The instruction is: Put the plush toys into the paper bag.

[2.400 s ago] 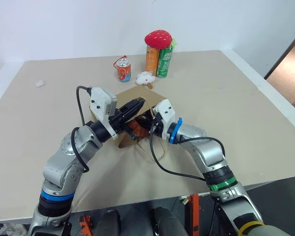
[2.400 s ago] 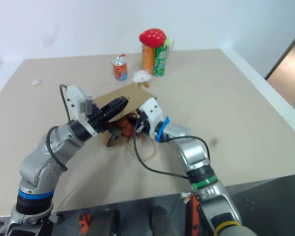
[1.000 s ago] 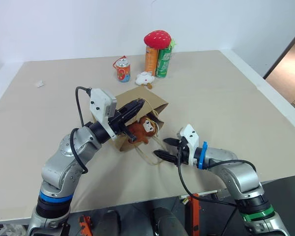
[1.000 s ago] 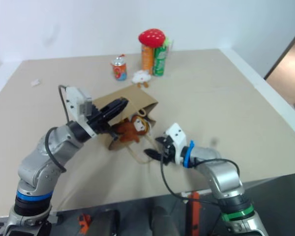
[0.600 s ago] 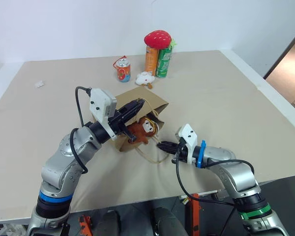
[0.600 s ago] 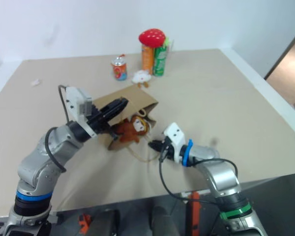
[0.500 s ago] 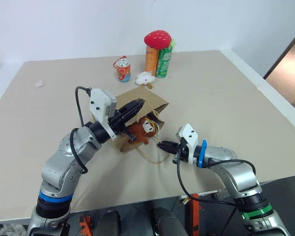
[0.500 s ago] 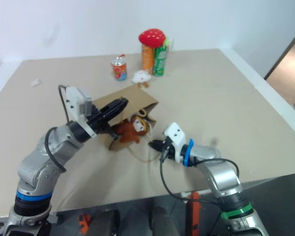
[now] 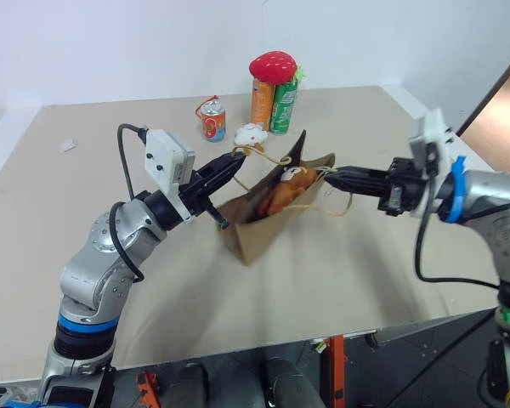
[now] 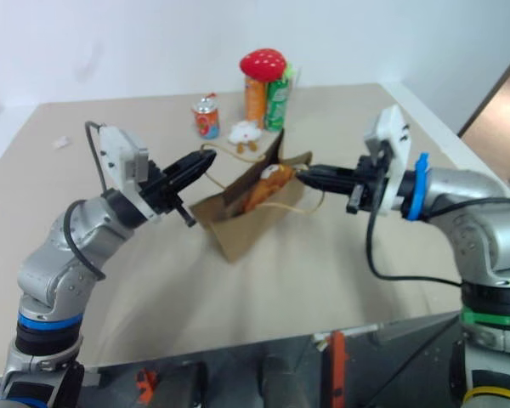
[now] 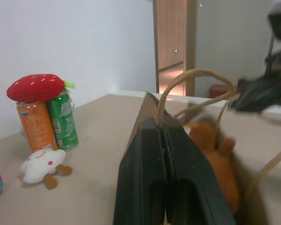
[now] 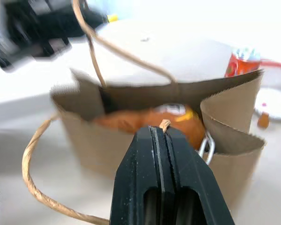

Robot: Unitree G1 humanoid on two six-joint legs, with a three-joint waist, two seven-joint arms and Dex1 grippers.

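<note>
The left gripper (image 9: 235,160) is closed on one cord handle (image 11: 192,77) of the paper bag (image 9: 272,212); the right gripper (image 9: 333,175) is closed on the opposite handle (image 12: 164,124). The bag hangs between the two grippers, its mouth spread along the line joining them, its base touching or just above the table (image 9: 365,255); which cannot be told. The monkey plush (image 9: 285,189) lies inside, head near the rim. A white plush (image 9: 252,133) rests on the table just beyond the bag, beside the drink cans (image 9: 272,104), nearer the left gripper. Both arms are raised, the grippers pointing inward toward each other, roughly level.
</note>
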